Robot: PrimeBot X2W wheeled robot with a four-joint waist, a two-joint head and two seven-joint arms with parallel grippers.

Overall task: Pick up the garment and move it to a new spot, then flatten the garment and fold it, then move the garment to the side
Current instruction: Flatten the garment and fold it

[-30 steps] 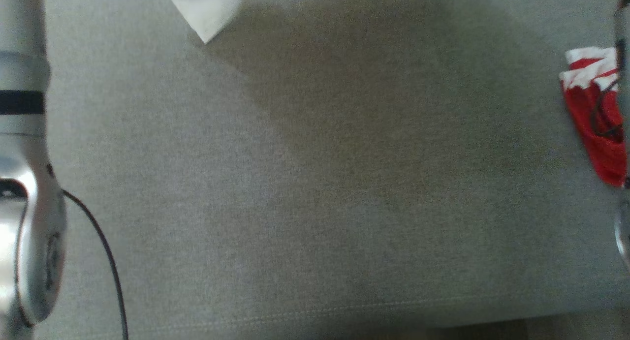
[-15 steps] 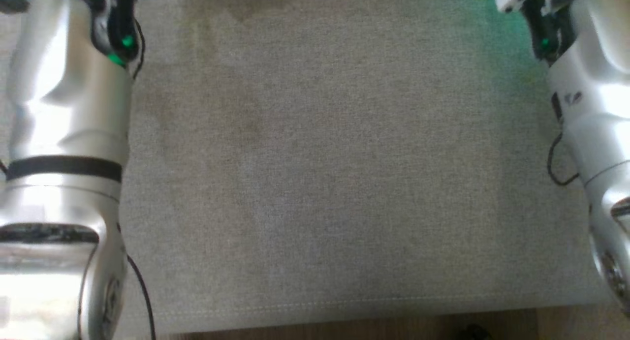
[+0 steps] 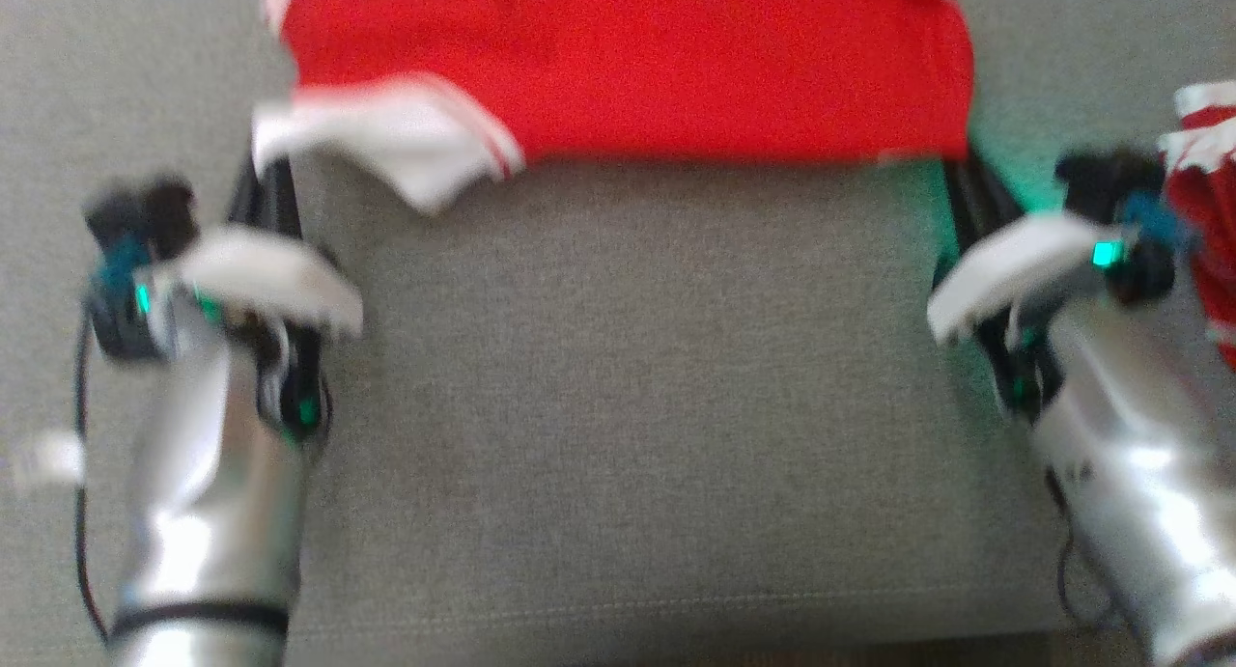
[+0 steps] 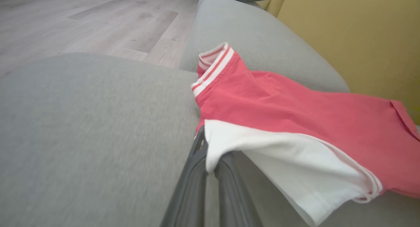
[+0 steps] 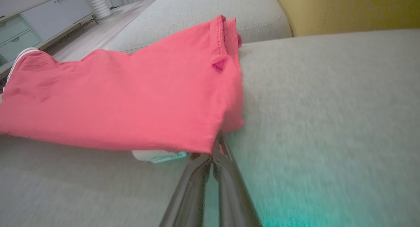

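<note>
The garment [image 3: 628, 69], a red shirt with white, red-striped trim, was seen stretched across the far part of the sofa seat [image 3: 628, 387]. Its long axis ran left to right, roughly parallel to the seat's front seam. It was held by its near edge at both ends. The left gripper [image 4: 210, 154] was closed on the white sleeve panel, with the fabric pinched between the two dark fingers and folded over their tips. The right gripper [image 5: 215, 153] was closed on the red hem corner at the opposite end. From each gripper the cloth lay ahead, toward the back of the seat, and inward, toward the seat's middle, so neither arm was judged the nearer. The near edge appeared lifted off the seat; whether the far edge rested on the seat could not be told. A second red-and-white cloth [image 3: 1207, 223] was seen at the seat's right end, near the right gripper.

The coming move was judged to turn on that left-to-right span. To be flattened, the garment would have to be kept taut between the two grips and lowered evenly onto the seat.

Half a second earlier the seat between the two forearms [image 3: 212, 474] had been seen bare, and a second earlier a white corner had been seen at the seat's far edge. The whole head view had barely shifted between those pictures, so it was the arms and the garment that had moved.
</note>
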